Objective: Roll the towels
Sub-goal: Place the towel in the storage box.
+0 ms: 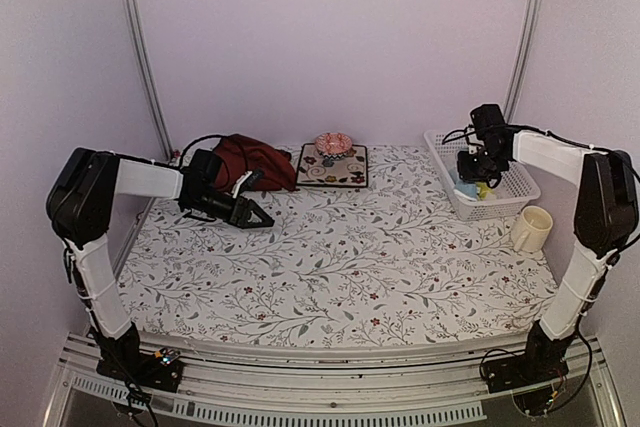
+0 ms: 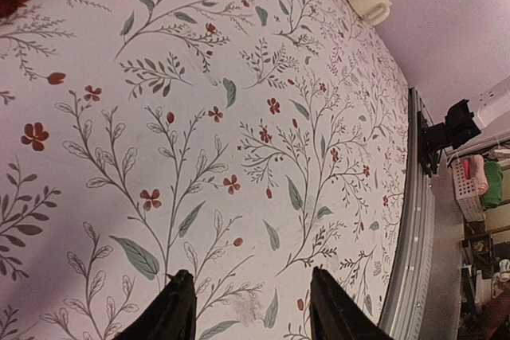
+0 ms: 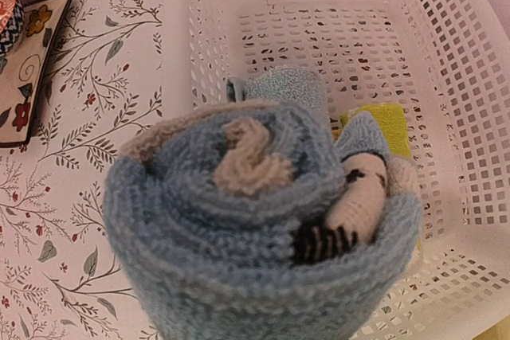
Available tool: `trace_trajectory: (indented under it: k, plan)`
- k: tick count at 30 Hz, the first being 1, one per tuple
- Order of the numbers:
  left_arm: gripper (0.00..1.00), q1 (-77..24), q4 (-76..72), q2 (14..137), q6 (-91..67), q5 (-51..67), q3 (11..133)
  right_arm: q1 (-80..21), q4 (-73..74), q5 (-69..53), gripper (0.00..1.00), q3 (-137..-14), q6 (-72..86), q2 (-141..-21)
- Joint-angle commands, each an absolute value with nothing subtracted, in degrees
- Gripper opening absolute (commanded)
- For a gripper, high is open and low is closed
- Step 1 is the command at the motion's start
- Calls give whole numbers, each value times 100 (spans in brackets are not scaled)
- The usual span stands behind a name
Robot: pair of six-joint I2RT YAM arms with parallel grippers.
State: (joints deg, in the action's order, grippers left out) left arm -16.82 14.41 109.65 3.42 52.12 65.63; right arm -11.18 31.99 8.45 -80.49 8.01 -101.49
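1. Right wrist view: the blue roll (image 3: 263, 220) fills the frame, hanging over the basket (image 3: 446, 61). The pale blue towel (image 3: 279, 85) and yellow towel (image 3: 390, 121) lie inside, beyond it.
2. The right gripper (image 1: 470, 175) has its fingers hidden behind the roll. The roll hangs at the wrist, so I judge them closed on it.
3. If it is let go from this height, the roll could loosen and its outer wrap spring open.
4. It could also land on the two towels, tip, and lean on the basket wall or spill out.
5. The left gripper (image 2: 251, 276) is about half open and holds nothing, above bare table cover (image 2: 239, 117).
6. The red towel (image 1: 255, 162) lies bunched at the back left, not yet rolled. A low pinch there could catch the cover too.
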Motion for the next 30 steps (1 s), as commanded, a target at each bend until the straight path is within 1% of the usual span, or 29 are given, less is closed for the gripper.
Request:
trace_trajectory:
  k: [1,7,19,25,30]
  plan:
    - [49,-1706,1424,11045,438,5335,6533,-1097,3307,237,9,-8395,595,-10373]
    - [49,-1705,1428,11130,433,5376,6572,-1115,3119,-877,8,-8475,553,-10579]
    - [49,-1705,1467,11214,439,5395,6643,-1172,2558,-2372,8,-8663,744,-11096]
    - [49,-1711,1498,11461,453,5405,6680,-1271,2535,-2599,8,-9060,897,-11329]
    - [49,-1710,1520,11465,473,5441,6656,-947,2420,-2567,8,-8497,1096,-10744]
